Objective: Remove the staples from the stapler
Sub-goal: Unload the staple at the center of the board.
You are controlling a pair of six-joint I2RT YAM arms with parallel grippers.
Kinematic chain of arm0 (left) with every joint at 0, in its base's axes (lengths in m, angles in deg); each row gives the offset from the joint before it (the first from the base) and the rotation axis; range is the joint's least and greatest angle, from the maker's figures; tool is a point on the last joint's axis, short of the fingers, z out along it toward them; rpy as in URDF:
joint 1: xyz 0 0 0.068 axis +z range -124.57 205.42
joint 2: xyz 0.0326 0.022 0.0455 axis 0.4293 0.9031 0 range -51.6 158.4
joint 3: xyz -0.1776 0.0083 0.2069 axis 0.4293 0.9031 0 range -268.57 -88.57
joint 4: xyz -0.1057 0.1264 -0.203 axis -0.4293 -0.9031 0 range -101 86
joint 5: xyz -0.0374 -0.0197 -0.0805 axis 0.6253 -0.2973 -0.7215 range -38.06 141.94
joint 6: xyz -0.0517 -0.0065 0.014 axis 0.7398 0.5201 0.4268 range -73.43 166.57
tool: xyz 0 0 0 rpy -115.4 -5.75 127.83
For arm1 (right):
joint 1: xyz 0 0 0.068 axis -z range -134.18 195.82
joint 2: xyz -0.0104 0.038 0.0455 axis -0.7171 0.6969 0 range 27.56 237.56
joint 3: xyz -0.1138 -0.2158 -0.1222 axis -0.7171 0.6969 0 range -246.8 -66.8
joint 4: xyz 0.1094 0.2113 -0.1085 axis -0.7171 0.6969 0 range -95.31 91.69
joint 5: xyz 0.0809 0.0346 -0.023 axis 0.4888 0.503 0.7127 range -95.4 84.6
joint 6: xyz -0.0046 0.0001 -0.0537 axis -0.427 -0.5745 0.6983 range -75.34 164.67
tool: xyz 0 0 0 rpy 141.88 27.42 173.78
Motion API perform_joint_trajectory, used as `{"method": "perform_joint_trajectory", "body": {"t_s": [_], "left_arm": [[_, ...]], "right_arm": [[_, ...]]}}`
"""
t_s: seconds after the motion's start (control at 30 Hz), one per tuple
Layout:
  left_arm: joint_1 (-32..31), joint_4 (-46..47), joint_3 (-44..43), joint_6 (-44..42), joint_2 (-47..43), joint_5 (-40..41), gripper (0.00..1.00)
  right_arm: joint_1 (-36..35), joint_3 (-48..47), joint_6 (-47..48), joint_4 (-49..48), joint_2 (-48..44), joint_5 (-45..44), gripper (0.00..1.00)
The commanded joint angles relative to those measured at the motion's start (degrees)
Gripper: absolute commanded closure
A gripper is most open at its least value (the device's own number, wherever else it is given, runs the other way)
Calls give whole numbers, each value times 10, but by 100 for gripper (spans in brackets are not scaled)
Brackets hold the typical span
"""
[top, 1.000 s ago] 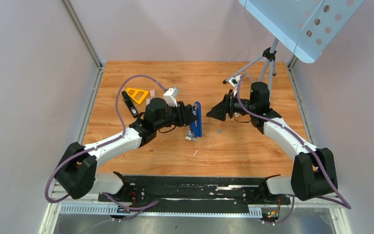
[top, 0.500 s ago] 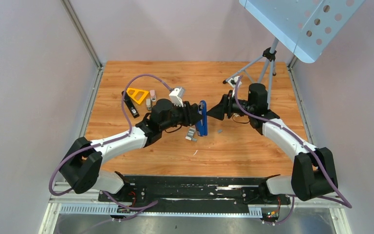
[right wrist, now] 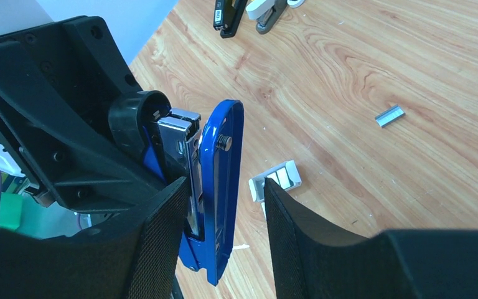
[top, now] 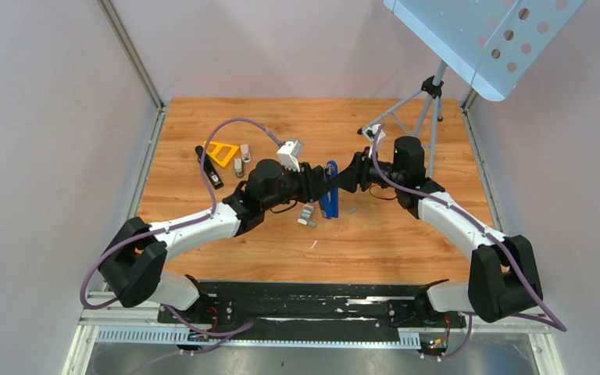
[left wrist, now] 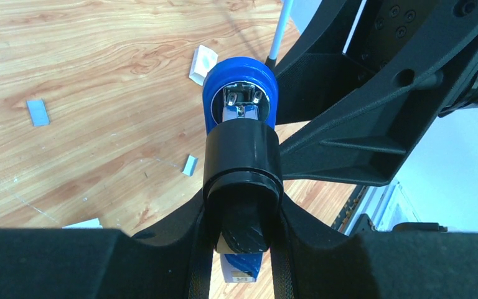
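Note:
The stapler (top: pixel 329 190) has a blue base, a black top arm and a silvery metal channel. My left gripper (top: pixel 315 182) is shut on it and holds it above the table, its blue base toward the right arm. In the left wrist view my left gripper (left wrist: pixel 243 215) clamps its black body (left wrist: pixel 241 156). My right gripper (right wrist: pixel 224 187) is open, with its fingers either side of the stapler (right wrist: pixel 221 180); it also shows in the top view (top: pixel 345 178). Loose staples (top: pixel 307 214) lie on the table below, one bar (right wrist: pixel 389 115) further right.
A slim black stapler (top: pixel 209 167), an orange triangle (top: pixel 220 151) and small pink and grey items (top: pixel 242 156) lie at the far left. A tripod (top: pixel 426 98) stands at the back right. A thin white sliver (top: pixel 313 244) lies near the front.
My left arm has carried the stapler to the right and tilted it. My right gripper has partly closed and now straddles the stapler's end.

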Motion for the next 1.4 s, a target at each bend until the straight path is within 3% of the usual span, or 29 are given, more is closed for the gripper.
{"method": "perform_joint_trajectory", "body": {"t_s": [0.0, 0.3, 0.53, 0.7, 1.37], "left_arm": [[-9, 53, -26, 2, 1, 9, 100], [-13, 60, -26, 2, 3, 10, 100], [-17, 65, -25, 3, 4, 13, 100], [-19, 69, -23, 3, 4, 15, 100], [-20, 88, -14, 5, 4, 12, 98]], "right_arm": [[-9, 15, -1, -6, -5, -14, 50], [-9, 13, -4, -7, -3, -16, 60], [-9, 13, -5, 1, -5, -31, 87], [-9, 13, -10, 1, -8, -36, 99], [-5, 13, -43, -12, -9, -38, 100]]}}
